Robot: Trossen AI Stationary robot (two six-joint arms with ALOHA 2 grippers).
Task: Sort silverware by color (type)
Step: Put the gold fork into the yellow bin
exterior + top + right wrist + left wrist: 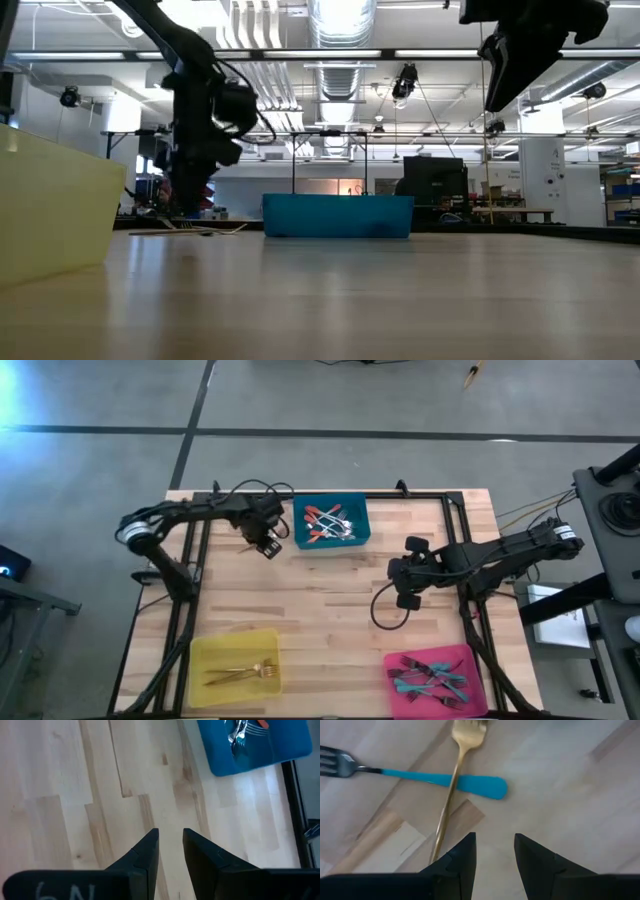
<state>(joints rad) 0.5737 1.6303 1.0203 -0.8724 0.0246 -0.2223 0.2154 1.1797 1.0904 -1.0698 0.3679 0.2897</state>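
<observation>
Two pieces of silverware lie loose on the wooden table left of the blue bin (pixel 330 544): a teal-handled fork (pixel 420 775), and a gold fork (pixel 462 747) resting across its handle. My left gripper (pixel 495 855) hangs open just above the table beside them, pointing down. The gold fork's handle end runs behind one finger (pixel 460 865), and nothing sits between the fingers. In the high view this gripper (pixel 268 547) is just left of centre. My right gripper (pixel 405 598) waits mid-table, raised, its fingers (pixel 145 855) slightly apart and empty.
The blue bin holds red-handled forks (pixel 325 520). The yellow bin (pixel 205 660) at the near left holds gold forks, and the pink bin (pixel 470 660) at the near right holds teal-handled ones. Black frame rails (pixel 190 560) run along the table's sides. Bare wood lies between the bins.
</observation>
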